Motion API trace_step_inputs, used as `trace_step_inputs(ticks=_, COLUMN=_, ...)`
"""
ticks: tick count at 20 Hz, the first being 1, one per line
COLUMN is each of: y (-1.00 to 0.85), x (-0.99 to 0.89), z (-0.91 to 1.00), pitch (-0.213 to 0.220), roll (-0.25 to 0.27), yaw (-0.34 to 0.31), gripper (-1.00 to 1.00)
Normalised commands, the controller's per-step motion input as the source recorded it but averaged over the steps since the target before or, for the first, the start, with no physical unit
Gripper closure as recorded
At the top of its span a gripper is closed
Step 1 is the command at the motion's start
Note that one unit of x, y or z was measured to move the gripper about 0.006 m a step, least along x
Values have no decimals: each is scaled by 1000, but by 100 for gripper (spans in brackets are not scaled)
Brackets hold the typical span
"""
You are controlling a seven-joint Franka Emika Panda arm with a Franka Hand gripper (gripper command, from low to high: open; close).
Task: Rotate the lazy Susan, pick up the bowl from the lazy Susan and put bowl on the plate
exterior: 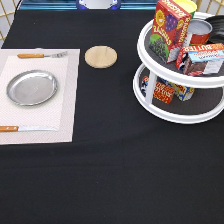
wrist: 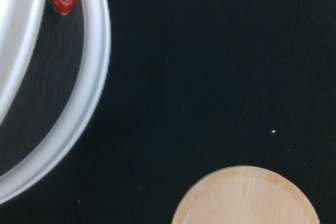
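The lazy Susan [exterior: 172, 116] stands at the exterior view's right, white with dark grey trays on two tiers. The black bowl [exterior: 216, 26] sits on its top tier at the far right edge, partly cut off and behind a can. The silver plate [exterior: 31, 87] lies empty on a pale placemat at the exterior view's left. The gripper does not show in the exterior view. The wrist view shows the lazy Susan's white rim [wrist: 84, 100] and the black tablecloth beside it.
A round wooden coaster [exterior: 100, 56] lies between the placemat and the lazy Susan, and shows in the wrist view [wrist: 247, 200]. A fork [exterior: 40, 55] and a knife [exterior: 22, 128] flank the plate. Boxes [exterior: 170, 25] and a red can [exterior: 200, 32] crowd the tiers.
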Motion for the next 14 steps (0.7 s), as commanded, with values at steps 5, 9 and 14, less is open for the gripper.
trace_step_inputs(ticks=5, y=0, x=13, z=0, pitch=0, roll=0, yaw=0, gripper=-100)
trace_step_inputs(ticks=9, y=44, x=161, z=49, pitch=23, roll=64, yaw=-7, gripper=-100)
trace_step_inputs(ticks=14, y=479, x=747, z=380, pitch=130, roll=126, yaw=0, gripper=-100)
